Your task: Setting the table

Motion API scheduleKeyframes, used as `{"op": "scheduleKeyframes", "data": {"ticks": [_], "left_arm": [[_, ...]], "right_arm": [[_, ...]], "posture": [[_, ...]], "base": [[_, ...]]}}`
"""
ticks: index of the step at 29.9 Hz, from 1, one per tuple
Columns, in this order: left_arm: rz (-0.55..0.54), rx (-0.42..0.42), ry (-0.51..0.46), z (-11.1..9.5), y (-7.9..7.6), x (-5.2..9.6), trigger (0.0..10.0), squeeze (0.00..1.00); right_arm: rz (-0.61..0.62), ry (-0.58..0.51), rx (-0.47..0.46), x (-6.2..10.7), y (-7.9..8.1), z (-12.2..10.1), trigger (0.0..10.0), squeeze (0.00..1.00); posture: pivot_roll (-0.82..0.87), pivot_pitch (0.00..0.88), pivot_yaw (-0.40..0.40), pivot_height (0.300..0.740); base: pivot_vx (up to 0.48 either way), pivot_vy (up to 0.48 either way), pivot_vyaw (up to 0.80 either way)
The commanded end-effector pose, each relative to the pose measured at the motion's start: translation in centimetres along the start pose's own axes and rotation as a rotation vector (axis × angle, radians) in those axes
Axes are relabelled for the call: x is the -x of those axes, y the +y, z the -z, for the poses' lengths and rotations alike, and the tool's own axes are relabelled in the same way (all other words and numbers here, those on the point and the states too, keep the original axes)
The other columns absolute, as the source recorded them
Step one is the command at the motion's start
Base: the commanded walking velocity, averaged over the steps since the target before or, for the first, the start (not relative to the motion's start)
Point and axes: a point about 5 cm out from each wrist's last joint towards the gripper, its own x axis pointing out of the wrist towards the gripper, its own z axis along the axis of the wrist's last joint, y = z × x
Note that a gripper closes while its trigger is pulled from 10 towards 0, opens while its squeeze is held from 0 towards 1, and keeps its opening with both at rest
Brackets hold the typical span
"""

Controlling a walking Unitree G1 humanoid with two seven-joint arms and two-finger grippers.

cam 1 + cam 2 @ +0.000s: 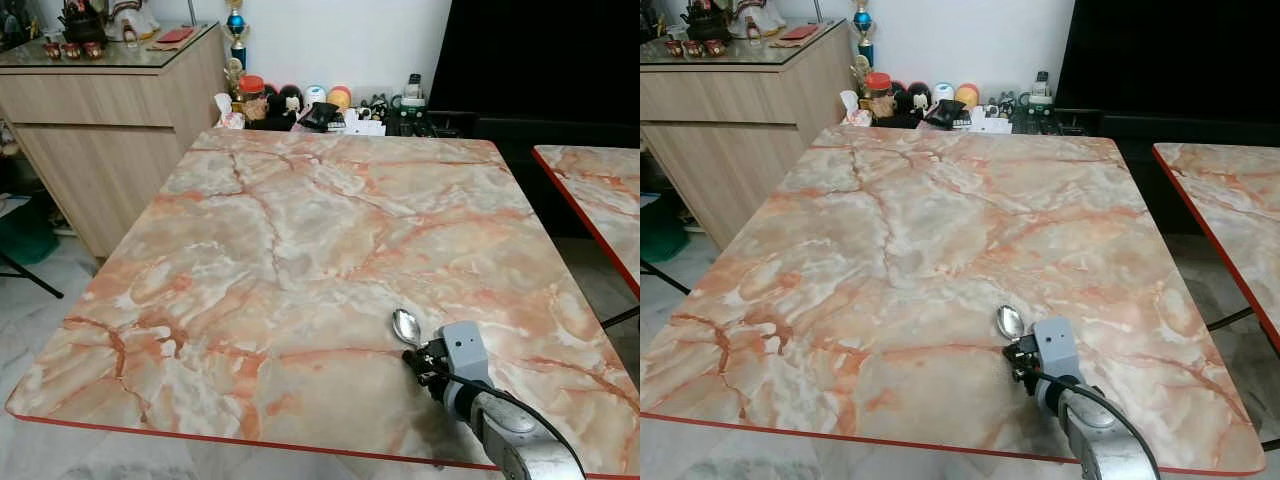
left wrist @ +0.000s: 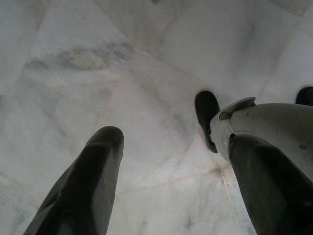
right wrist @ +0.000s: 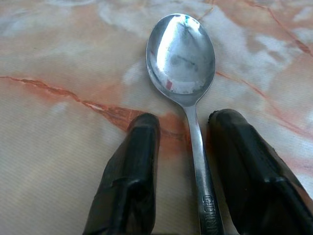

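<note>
A large square table with a pink-and-orange marbled top and a thin red edge takes up most of the head views, with a second table of the same marbled pattern just to the right, across a narrow gap. Behind the left far corner stands a light wooden sideboard with a glass top, and a row of small jars and figurines lines the wall past the table's far edge. The right gripper rests low on the tabletop near the front right edge, its two black fingers parted on either side of the handle of a shiny metal spoon, which lies flat on the marble, bowl pointing away; neither finger clearly presses the handle. The left gripper hangs over pale marble floor tiles, fingers spread wide with nothing between them.
</note>
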Motion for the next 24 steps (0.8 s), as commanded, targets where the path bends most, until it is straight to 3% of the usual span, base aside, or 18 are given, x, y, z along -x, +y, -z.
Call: {"op": "scheduleKeyframes", "data": {"ticks": [1, 24], "left_arm": [[0.008, -0.012, 0.025, 0.71, -0.17, 0.12, 10.0, 0.0], [0.008, -0.01, 0.038, 1.12, -0.08, 0.23, 10.0, 0.0]], "right_arm": [[0.005, 0.053, -0.005, 0.08, -0.12, 1.23, 0.0, 0.0], [0.001, 0.059, 0.039, -0.02, 0.29, 1.67, 0.0, 0.0]], "posture": [[-0.01, 0.1, 0.009, 0.74], [-0.01, 0.107, 0.012, 0.74]], "base": [[0.0, 0.0, 0.0], [0.0, 0.0, 0.0]]}}
